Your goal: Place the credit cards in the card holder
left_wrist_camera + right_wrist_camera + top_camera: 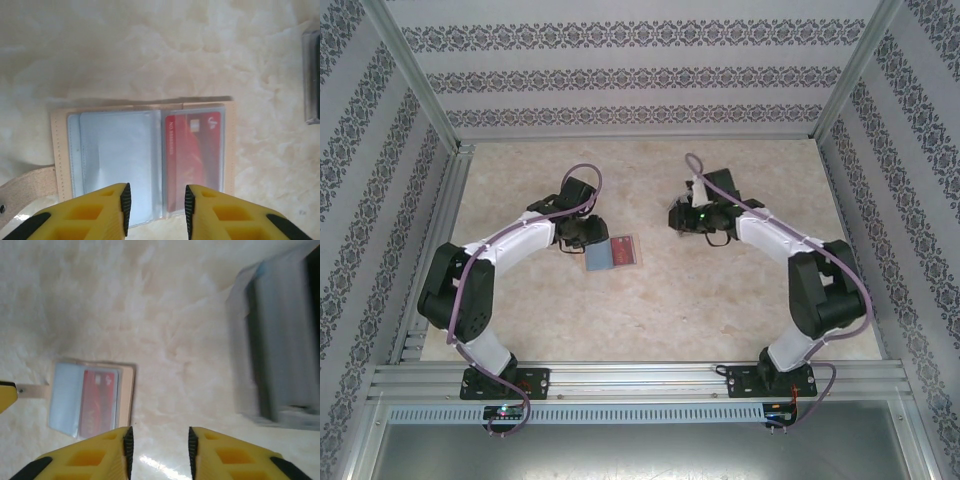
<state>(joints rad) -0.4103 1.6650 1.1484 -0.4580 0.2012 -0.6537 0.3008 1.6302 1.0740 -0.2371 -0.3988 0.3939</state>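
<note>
Tan leather card holder is lying open and flat on the surface, just by the left hand. A red plastic credit card is sitting in its right clear sleeve. The pale bluish left sleeve is too hazy to tell whether it has a card in it.

Left hand is hovering at the holder's far edge, yellow fingers a narrow gap apart, gripping nothing. Right hand is hanging well apart from the holder, same narrow gap, also carrying nothing. A blurred grey-and-black block is sitting to its side; I cannot tell what it is.

Risks, as a judgement:
- The holder is looking light and the surface slick, so a fingertip pressing on it is likely dragging or spinning it.
- A fingertip catching a sleeve lip could be folding the cover shut or nudging the red card out.
- With both hands working over one small holder, they could be bumping.

Cream marbled surface is looking glossy, with glare near the right hand. Patterned grey-and-white wallpaper panels are boxing it in, and aluminium rails are running along the near edge.
</note>
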